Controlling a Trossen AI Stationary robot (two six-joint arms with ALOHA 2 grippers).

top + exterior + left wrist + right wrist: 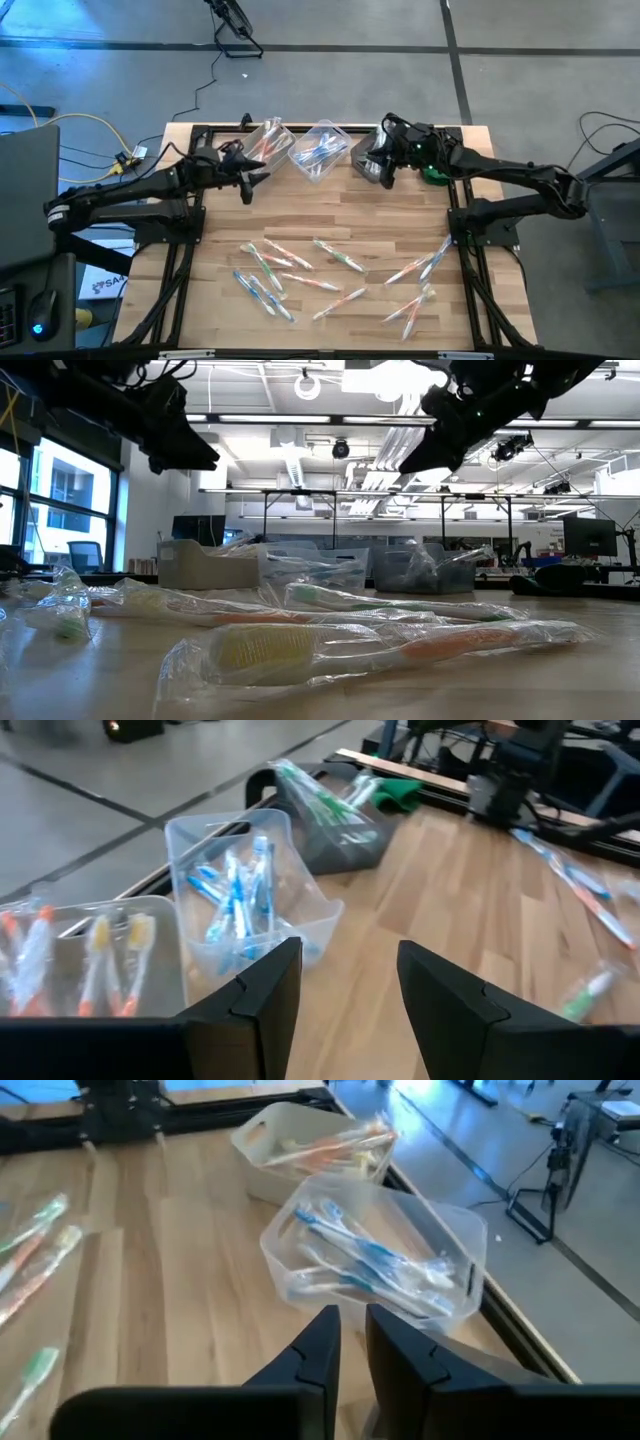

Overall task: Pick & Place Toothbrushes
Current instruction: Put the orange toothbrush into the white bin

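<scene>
Several wrapped toothbrushes (330, 275) lie scattered flat on the near half of the wooden table (330, 215), and they fill the foreground of the low view (400, 645). My left gripper (248, 190) hangs open in the air beside the bin of orange brushes (90, 960), with nothing between its fingers (350, 990). My right gripper (385, 172) hovers by the dark bin of green brushes (368, 160). Its fingers stand all but together, with only a narrow slit between them and nothing in it (352, 1342).
Three bins stand in a row at the far edge: orange brushes (268, 140), blue brushes in the clear middle bin (320, 152) (375, 1265), green brushes in the dark one (335, 830). A small green object (435, 172) lies at the far right.
</scene>
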